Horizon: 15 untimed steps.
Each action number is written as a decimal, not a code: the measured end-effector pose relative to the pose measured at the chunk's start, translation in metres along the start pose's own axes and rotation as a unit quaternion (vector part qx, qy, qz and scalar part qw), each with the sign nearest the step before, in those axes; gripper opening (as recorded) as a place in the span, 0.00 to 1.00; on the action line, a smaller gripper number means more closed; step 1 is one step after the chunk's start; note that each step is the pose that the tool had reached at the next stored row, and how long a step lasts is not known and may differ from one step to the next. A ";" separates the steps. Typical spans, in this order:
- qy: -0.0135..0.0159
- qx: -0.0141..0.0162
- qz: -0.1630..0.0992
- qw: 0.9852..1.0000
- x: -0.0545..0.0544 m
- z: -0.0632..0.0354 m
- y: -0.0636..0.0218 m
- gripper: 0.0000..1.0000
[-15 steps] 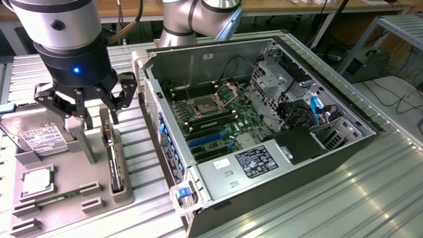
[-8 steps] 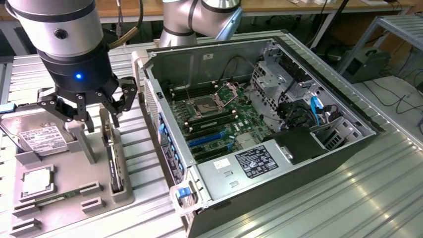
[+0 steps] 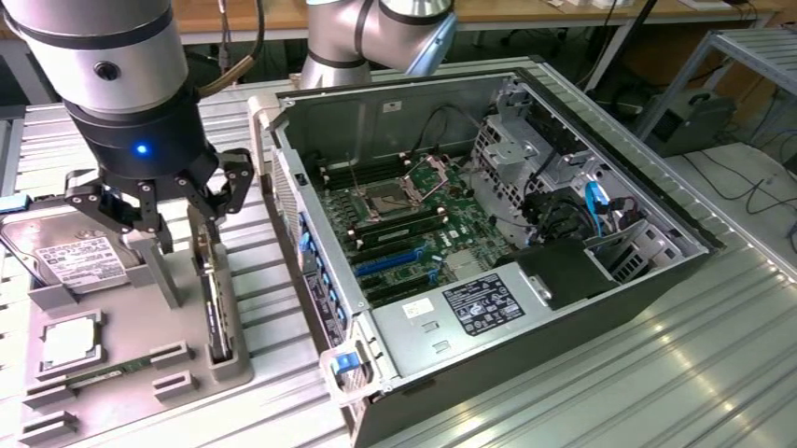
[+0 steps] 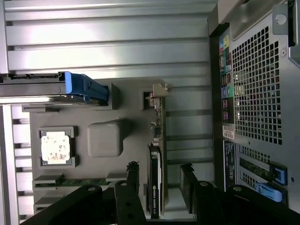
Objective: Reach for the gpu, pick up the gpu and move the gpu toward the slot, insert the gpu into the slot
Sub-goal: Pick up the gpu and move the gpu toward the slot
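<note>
Now your jaws hang wide and empty over the upright gpu point(image 4: 154, 183). Centre the card's edge between them, keeping the wrist square.

Black-and-white label on the power supply point(image 3: 480, 303): print too small to read. White label on the hard drive point(image 3: 69, 254): likewise unreadable. White lettering along the gpu point(image 4: 153, 180) edge: not legible.

Matt grey plastic tray point(image 4: 133, 140), ribbed brushed-metal table point(image 4: 108, 47), dark matt gpu point(image 4: 154, 183), shiny metal bracket point(image 4: 158, 93)
</note>
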<state>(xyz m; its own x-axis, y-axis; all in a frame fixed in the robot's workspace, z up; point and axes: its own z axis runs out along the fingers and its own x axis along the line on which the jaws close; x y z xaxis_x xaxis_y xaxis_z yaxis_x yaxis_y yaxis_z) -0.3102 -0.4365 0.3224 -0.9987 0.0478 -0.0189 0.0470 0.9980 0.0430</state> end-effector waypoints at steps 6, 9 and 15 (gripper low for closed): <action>0.002 0.000 -0.025 1.000 0.001 0.0061 -0.0019 0.48; 0.002 0.000 -0.025 1.000 0.001 0.0081 -0.0037 0.48; 0.004 0.003 -0.025 1.000 0.001 0.0127 -0.0080 0.48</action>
<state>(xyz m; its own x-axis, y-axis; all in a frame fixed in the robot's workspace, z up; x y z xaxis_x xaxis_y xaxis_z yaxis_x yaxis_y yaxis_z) -0.3111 -0.4439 0.3094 -0.9999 -0.0027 -0.0131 -0.0031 0.9994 0.0355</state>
